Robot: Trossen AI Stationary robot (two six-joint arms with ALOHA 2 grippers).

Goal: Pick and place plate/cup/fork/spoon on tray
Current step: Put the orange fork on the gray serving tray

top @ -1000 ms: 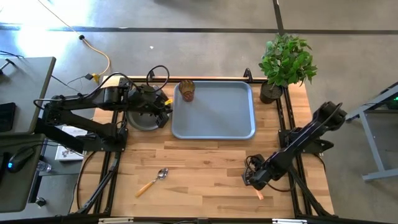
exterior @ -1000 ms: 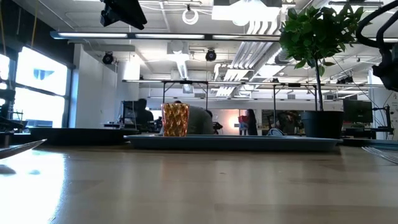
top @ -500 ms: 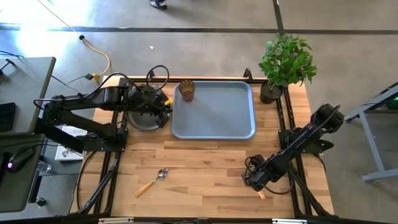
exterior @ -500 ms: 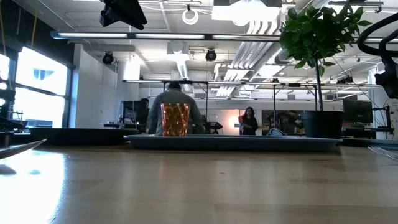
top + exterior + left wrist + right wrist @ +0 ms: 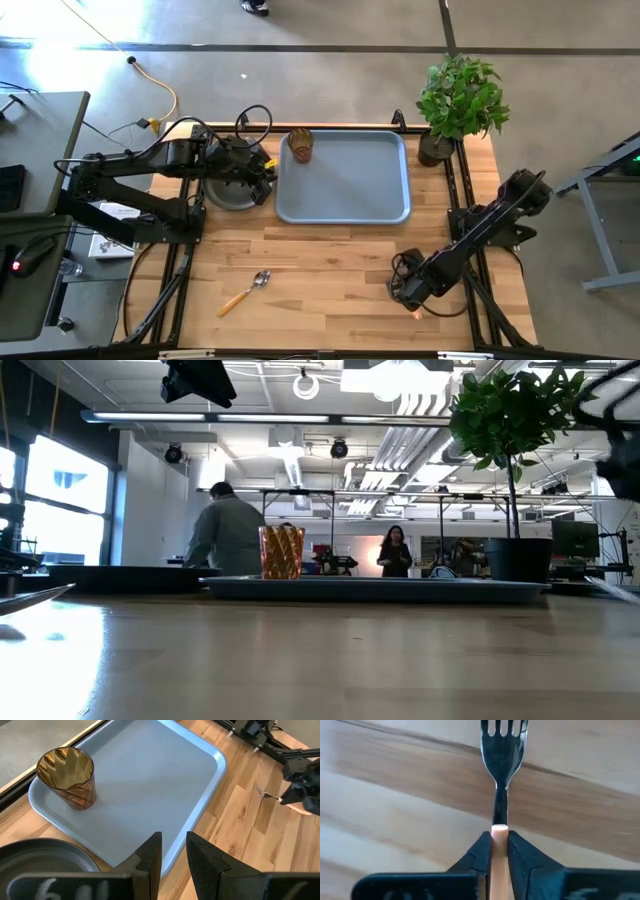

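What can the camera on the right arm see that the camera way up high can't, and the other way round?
Only the right wrist view shows the fork's prongs, with the right gripper shut on its orange handle. Only the high view shows the tray, the cup in its corner, the plate under the left gripper, the spoon and the plant. Both show the wooden table.

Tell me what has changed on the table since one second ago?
The right gripper closed its fingers on the fork handle near the table's front right. The left gripper stayed at the plate; cup, tray and spoon did not move.
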